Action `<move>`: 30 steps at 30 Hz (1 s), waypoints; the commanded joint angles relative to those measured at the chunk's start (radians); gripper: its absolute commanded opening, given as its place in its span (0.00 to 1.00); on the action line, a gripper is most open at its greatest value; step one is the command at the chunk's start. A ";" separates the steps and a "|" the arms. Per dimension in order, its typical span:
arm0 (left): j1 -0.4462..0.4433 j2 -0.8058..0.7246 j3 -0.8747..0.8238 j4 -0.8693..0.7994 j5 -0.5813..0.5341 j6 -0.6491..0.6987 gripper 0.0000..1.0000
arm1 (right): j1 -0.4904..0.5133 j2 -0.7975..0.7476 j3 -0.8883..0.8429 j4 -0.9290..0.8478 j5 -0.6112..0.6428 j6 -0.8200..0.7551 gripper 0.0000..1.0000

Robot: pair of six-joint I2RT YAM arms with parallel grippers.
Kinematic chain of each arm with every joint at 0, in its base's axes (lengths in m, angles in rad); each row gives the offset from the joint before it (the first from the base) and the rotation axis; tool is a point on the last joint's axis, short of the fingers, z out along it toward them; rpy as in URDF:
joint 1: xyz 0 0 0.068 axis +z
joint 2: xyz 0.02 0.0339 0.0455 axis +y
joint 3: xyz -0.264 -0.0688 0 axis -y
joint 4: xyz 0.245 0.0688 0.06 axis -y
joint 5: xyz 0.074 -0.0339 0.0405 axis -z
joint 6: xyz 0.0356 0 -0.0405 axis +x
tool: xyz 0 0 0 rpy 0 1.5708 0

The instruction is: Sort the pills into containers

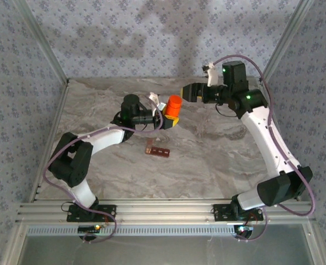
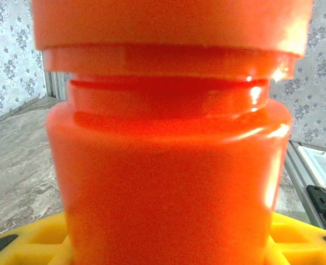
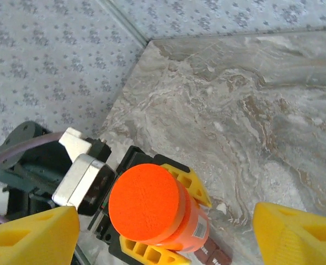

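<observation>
An orange bottle point(image 1: 174, 105) stands upright with its cap on. My left gripper point(image 1: 170, 119) is shut on its lower body, one yellow finger point(image 3: 191, 185) on each side. In the left wrist view the bottle point(image 2: 168, 138) is right up against the camera, and the left gripper point(image 2: 168, 248) clamps its base. My right gripper point(image 1: 186, 91) hangs open just right of and above the cap point(image 3: 145, 201), touching nothing, its fingers point(image 3: 33, 237) spread wide. The dark red-brown containers point(image 1: 157, 150) lie on the table nearer the arms. The pills are hidden.
The marble table point(image 1: 218, 143) is walled by patterned panels point(image 1: 151, 33) at the back and sides. An aluminium rail point(image 1: 168, 212) runs along the near edge. Open surface lies right of the bottle. One end of the containers point(image 3: 215, 257) pokes out beneath the bottle.
</observation>
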 commanded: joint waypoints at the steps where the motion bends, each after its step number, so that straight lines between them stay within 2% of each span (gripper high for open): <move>1: 0.001 -0.039 0.023 0.027 0.059 0.006 0.00 | -0.008 0.022 0.033 -0.040 -0.084 -0.253 0.82; 7: 0.000 -0.036 0.035 0.008 0.076 0.007 0.00 | -0.003 0.122 0.167 -0.195 -0.128 -0.376 0.82; 21: 0.001 -0.022 0.049 0.001 0.083 0.000 0.00 | 0.077 0.204 0.251 -0.286 -0.062 -0.429 0.82; 26: -0.001 -0.023 0.050 0.001 0.081 -0.003 0.00 | 0.093 0.223 0.260 -0.302 -0.045 -0.436 0.74; 30: -0.001 -0.023 0.051 0.000 0.082 -0.006 0.00 | 0.096 0.224 0.249 -0.300 -0.035 -0.430 0.61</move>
